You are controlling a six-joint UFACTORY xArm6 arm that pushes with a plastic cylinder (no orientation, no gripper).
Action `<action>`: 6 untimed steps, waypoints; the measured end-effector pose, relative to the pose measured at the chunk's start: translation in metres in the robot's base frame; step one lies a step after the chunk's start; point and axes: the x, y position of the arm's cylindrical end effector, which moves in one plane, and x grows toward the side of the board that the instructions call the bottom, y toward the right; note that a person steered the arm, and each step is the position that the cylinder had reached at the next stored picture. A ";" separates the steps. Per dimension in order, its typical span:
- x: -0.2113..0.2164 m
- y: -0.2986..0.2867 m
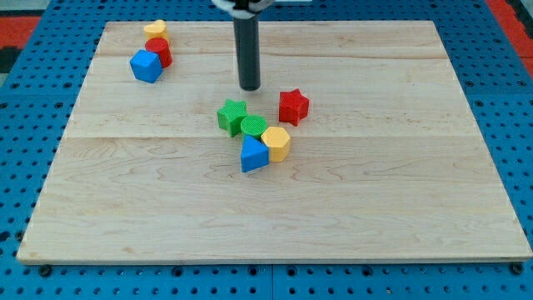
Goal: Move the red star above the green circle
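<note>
My tip [250,87] rests on the worktop [400,192], touching nothing, up-left of the red star [293,107]. The star lies flat, up-right of the green circle [254,126].

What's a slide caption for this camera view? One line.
My tip sits above-left of the red star, which lies up-right of the green circle.

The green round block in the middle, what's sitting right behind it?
Behind the green circle, toward the view's top, is bare board, then my tip. The green star hugs its left; the red star sits upper-right, apart.
</note>
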 end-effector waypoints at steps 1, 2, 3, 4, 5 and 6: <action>0.036 0.043; 0.065 0.045; 0.052 0.073; 0.071 0.138; 0.104 0.117; 0.093 0.059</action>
